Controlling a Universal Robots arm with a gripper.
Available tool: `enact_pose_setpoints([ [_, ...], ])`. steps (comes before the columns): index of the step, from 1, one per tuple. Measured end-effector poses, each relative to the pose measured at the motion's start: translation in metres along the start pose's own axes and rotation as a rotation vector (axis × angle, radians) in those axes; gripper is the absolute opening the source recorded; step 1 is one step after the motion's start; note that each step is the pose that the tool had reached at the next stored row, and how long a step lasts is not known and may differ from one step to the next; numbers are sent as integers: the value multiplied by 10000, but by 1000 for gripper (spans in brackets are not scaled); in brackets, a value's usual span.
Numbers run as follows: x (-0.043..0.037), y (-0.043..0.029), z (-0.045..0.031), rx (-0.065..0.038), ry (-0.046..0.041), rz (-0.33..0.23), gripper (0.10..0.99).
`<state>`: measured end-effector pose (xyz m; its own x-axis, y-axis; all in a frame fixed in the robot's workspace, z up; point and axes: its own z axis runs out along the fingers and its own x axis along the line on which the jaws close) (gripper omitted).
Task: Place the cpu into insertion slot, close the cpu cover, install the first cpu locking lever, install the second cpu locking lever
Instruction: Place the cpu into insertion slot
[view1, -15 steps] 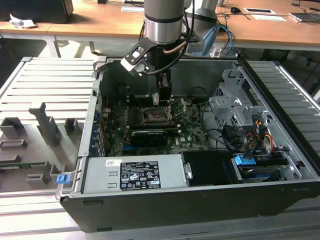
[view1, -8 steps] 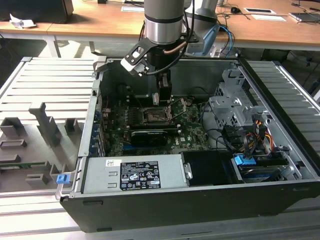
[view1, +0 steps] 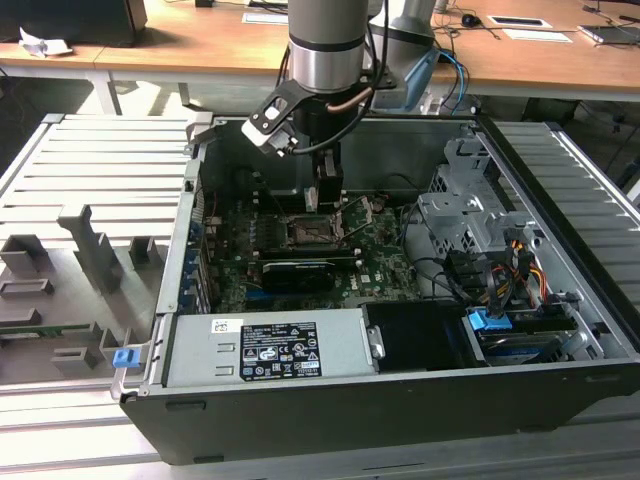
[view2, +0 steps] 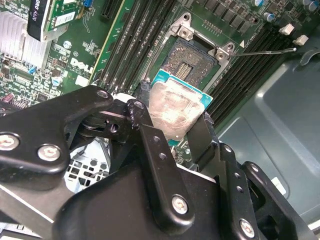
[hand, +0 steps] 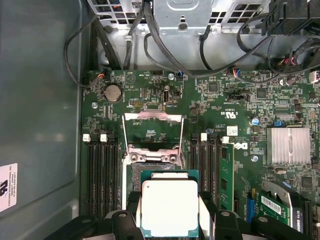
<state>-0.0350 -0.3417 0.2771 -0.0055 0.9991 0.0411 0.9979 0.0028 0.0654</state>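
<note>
Black fingers (view2: 150, 135) clenched on side edges of small flat silvery-grey square cpu (hand: 169, 207), just above square black insertion slot (view1: 310, 232), centre of exterior view. Likely light, stiff, fragile underside; edge grip only.

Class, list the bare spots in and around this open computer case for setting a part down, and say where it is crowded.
Free: ribbed platform on the exterior view's right; black bay beside the power supply. Crowded: cables; gripper holding the cpu by the insertion slot.

Bright even room light, shadowed computer case (view1: 350, 425) interior, soft glare on cpu (hand: 169, 207) top
</note>
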Motion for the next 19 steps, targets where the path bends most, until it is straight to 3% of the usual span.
enact_pose_setpoints([
  [8,2,-1,27,13,22,-256,541],
  [12,5,-3,49,0,-1,85,541],
  [19,5,-4,56,-5,-7,191,541],
])
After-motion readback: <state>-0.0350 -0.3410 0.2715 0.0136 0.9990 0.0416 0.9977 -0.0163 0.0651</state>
